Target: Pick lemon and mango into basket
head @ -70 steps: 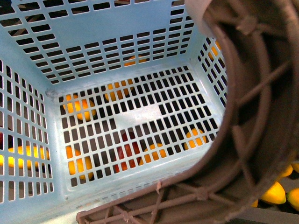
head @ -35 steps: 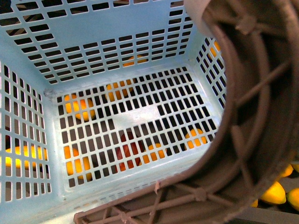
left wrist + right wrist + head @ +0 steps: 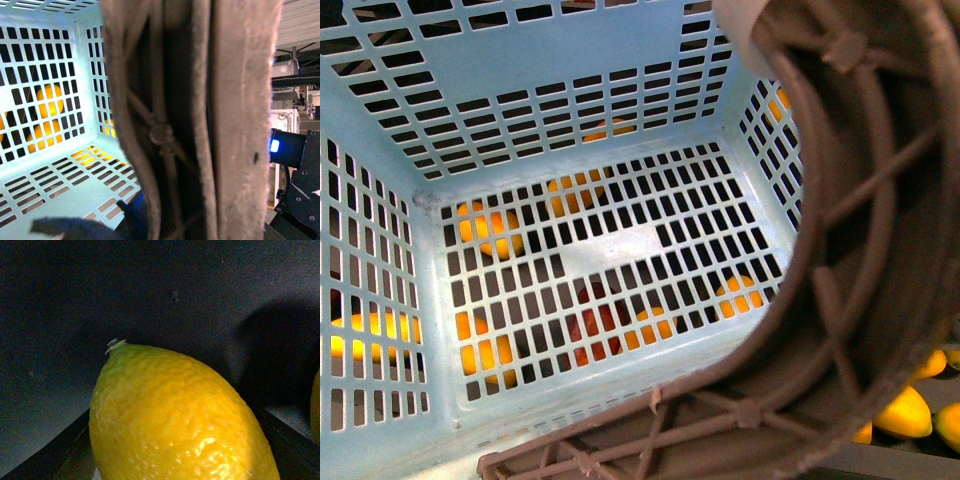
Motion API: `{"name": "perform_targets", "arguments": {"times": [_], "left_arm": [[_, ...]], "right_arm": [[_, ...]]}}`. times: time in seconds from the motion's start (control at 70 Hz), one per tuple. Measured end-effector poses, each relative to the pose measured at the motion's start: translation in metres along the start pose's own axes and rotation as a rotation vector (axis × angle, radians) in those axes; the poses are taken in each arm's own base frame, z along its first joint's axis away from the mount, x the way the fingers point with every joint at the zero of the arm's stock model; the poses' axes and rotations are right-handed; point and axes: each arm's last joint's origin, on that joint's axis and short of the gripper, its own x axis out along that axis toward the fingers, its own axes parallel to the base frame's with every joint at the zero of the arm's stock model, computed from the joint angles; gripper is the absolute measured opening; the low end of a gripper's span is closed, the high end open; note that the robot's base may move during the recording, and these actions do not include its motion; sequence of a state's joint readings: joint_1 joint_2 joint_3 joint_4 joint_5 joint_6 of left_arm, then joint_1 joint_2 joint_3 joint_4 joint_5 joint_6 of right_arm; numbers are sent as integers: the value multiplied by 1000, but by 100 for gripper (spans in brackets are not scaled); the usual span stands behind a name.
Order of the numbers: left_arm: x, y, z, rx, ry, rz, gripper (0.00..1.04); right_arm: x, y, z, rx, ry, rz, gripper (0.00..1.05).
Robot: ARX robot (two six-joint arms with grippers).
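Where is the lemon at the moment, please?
The lemon shows close up in the right wrist view, against a dark background. The visible floor of the basket in the front view holds nothing.

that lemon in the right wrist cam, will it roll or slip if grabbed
The lemon is oval with a tapered tip, so a nudge would probably roll or swivel it rather than slide it. Its skin is pebbled but glossy, so it may slip a little under a narrow grip. It looks plump and unwrinkled, so it is likely firm, not fragile.
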State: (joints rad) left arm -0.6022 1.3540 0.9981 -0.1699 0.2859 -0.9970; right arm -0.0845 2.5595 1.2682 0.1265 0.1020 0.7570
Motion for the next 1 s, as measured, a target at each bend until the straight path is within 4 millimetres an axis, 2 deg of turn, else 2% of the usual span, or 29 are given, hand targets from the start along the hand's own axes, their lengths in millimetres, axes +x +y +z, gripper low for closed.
{"name": "perform_targets", "arguments": {"times": [0.257, 0.4, 0.557, 0.657, 0.757, 0.943, 1.0], "left_arm": [[0, 0, 0, 0, 0, 0, 14], [0, 0, 0, 0, 0, 0, 14], [0, 0, 0, 0, 0, 0, 14], [0, 0, 0, 0, 0, 0, 14], [0, 0, 0, 0, 0, 0, 14], [0, 0, 0, 0, 1, 0, 14], [0, 0, 0, 0, 0, 0, 14]], "right_arm": [[-5, -2, 0, -9, 0, 18, 71], [-30, -1, 8, -71, -63, 88, 71], [-85, 3, 29, -146, -187, 216, 71], [-129, 0, 40, -177, -266, 292, 71], [-168, -9, 44, -204, -323, 357, 71], [-227, -26, 44, -209, -417, 428, 71], [-252, -31, 44, -203, -475, 458, 71]]}}
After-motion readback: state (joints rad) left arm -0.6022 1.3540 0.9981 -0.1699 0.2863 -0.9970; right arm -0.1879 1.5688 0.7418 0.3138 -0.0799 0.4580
